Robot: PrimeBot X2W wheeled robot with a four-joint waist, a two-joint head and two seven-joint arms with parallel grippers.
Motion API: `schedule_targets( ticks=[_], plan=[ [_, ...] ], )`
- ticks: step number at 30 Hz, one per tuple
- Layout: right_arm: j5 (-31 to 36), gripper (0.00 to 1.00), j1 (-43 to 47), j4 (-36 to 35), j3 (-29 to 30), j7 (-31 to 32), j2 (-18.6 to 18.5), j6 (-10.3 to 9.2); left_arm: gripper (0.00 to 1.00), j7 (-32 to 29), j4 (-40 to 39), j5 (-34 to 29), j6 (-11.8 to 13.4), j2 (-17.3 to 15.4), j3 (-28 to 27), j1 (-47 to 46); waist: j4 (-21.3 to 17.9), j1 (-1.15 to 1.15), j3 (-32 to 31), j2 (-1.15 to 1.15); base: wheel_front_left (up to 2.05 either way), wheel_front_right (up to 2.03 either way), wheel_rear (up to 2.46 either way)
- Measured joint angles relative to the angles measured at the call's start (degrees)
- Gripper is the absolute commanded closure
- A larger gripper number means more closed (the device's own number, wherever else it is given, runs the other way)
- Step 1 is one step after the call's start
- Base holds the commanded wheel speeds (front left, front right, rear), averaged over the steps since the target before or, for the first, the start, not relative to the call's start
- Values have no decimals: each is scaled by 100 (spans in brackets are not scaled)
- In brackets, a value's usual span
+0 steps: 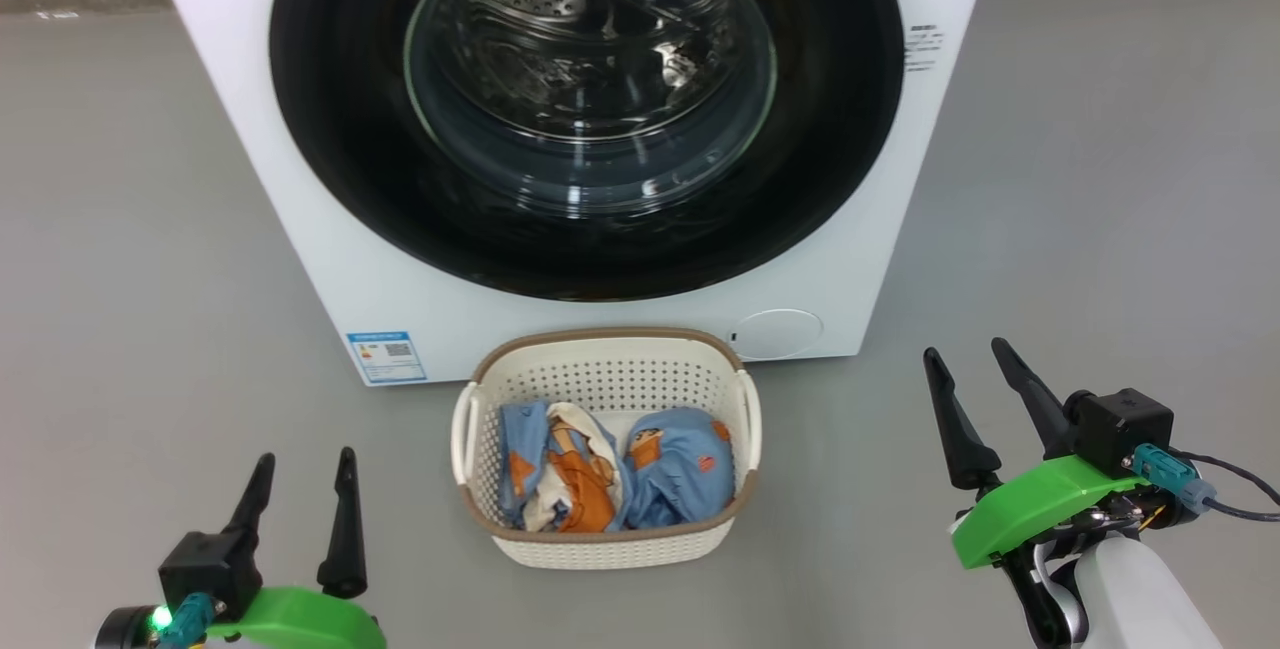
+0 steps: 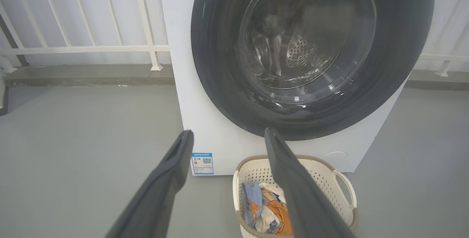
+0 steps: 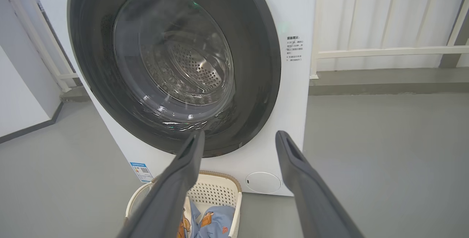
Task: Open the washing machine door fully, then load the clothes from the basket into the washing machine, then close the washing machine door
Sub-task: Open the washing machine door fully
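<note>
At 7 o'clock in the head view, the left gripper (image 1: 306, 459) hovers with its fingers released and empty. At 6 o'clock the basket (image 1: 610, 337) sits just before the washing machine (image 1: 300, 259), with the clothes (image 1: 670, 469) heaped inside. At 12 o'clock the washing machine door (image 1: 330, 129) is shut. At 4 o'clock the right gripper (image 1: 966, 351) is likewise spread and holds nothing. Opening comes first: hook a finger behind the frame's free edge, though I cannot tell which side that is, and swing it wide above the basket.
</note>
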State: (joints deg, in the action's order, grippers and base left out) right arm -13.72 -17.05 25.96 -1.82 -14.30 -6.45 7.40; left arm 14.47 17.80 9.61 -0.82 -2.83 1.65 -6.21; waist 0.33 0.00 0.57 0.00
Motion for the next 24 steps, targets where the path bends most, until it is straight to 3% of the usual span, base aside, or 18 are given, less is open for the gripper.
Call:
schedule_targets(
  ticks=[14, 24],
  plan=[
    [-14, 0, -1, -3, 58, 0, -5, 0, 0, 0, -27, 88, 2, 5, -12, -75, -2, 0, 67, 0, 121, 121, -242],
    [-55, 0, -1, -80, 76, 0, -10, 0, 0, 14, -267, 49, 5, 13, -27, -86, -6, 0, 141, 0, 68, 68, -136]
  ],
)
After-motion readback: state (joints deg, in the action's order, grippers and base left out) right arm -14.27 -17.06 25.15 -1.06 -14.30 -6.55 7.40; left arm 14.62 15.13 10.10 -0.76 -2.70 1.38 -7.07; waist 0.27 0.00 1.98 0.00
